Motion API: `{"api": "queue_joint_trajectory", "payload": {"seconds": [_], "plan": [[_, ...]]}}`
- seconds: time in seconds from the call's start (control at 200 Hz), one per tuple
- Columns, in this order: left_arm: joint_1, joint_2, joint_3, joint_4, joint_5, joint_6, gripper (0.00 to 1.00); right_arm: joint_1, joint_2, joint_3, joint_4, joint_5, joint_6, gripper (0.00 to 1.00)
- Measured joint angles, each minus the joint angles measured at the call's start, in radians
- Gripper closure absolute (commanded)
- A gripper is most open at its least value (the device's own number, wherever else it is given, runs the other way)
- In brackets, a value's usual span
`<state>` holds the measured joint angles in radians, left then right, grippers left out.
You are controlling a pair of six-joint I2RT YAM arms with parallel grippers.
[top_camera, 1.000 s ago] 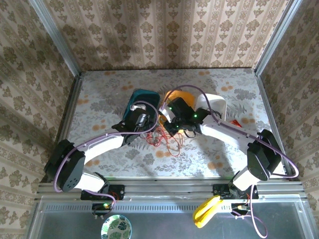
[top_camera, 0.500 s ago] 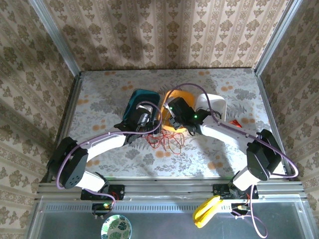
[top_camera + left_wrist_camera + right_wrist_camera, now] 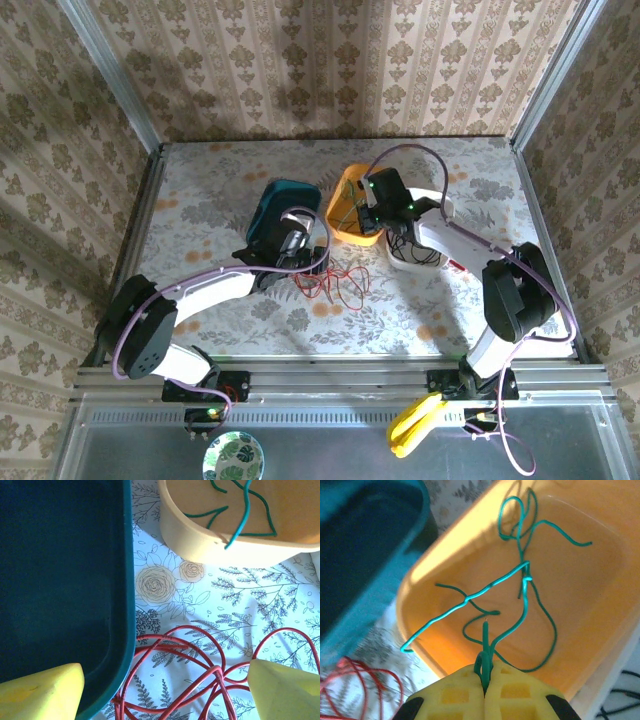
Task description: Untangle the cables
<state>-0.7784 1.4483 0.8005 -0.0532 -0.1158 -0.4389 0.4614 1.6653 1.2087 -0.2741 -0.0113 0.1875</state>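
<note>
Right wrist view: the right gripper (image 3: 484,682) is closed on the green cable (image 3: 490,585). It pinches a doubled strand right at the fingertips. The rest of that cable hangs ahead of the hand and sprawls in kinked loops over the floor of the orange tub (image 3: 600,580). One end drapes over the tub's rim on the side of the teal tub (image 3: 365,555). Black cables (image 3: 620,702) lie in a white tub (image 3: 600,680), close beside the hand.

Left wrist view: the left gripper (image 3: 162,687) is spread wide and grips nothing. The red cables (image 3: 190,680) lie on the table (image 3: 240,595) in overlapping loops between its fingers. Their edge touches the teal tub's wall next to one finger.

Assessment: the wire appears very light, limp and springy, keeping its bends. The insulation is probably smooth, so a strand this thin calls for full closure and may slip. Loops are liable to snag on tub rims. For the red bundle, the best hold appears to be where several strands converge, just inside the finger farther from the teal tub.
</note>
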Motion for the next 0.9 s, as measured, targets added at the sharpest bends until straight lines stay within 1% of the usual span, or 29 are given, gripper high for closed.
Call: {"api": "queue_joint_trajectory", "payload": {"seconds": [0.145, 0.235, 0.335, 0.425, 0.525, 0.61, 0.665, 0.725, 0.835, 0.9], "plan": [[0.0, 0.0, 0.009, -0.003, 0.0, 0.008, 0.14, -0.028, -0.045, -0.048, 0.08, -0.103, 0.049, 0.97], [0.0, 0.009, 0.013, -0.003, 0.0, 0.011, 0.14, -0.029, -0.075, -0.061, 0.114, -0.128, 0.063, 0.97], [0.0, 0.023, 0.02, -0.004, 0.0, 0.013, 0.14, -0.029, -0.084, -0.061, 0.143, -0.123, 0.078, 0.96], [-0.001, 0.028, 0.024, -0.006, -0.001, 0.014, 0.14, -0.029, -0.074, -0.053, 0.135, -0.087, 0.082, 0.95], [-0.006, 0.028, 0.025, -0.006, -0.009, 0.014, 0.14, -0.029, -0.007, 0.008, 0.105, -0.038, 0.082, 0.93], [-0.008, 0.028, 0.025, -0.006, -0.016, 0.014, 0.13, -0.03, 0.074, 0.072, 0.082, -0.022, 0.082, 0.91], [-0.011, 0.028, 0.025, -0.006, -0.024, 0.014, 0.13, -0.03, 0.119, 0.098, 0.069, -0.023, 0.083, 0.88], [-0.012, 0.028, 0.025, -0.006, -0.035, 0.014, 0.13, -0.029, 0.161, 0.116, 0.051, -0.031, 0.083, 0.82], [-0.012, 0.028, 0.025, -0.007, -0.056, 0.014, 0.13, -0.028, 0.21, 0.126, 0.009, -0.063, 0.09, 0.65], [-0.012, 0.028, 0.025, -0.007, -0.07, 0.014, 0.13, -0.023, 0.222, 0.126, -0.023, -0.075, 0.09, 0.6]]}}
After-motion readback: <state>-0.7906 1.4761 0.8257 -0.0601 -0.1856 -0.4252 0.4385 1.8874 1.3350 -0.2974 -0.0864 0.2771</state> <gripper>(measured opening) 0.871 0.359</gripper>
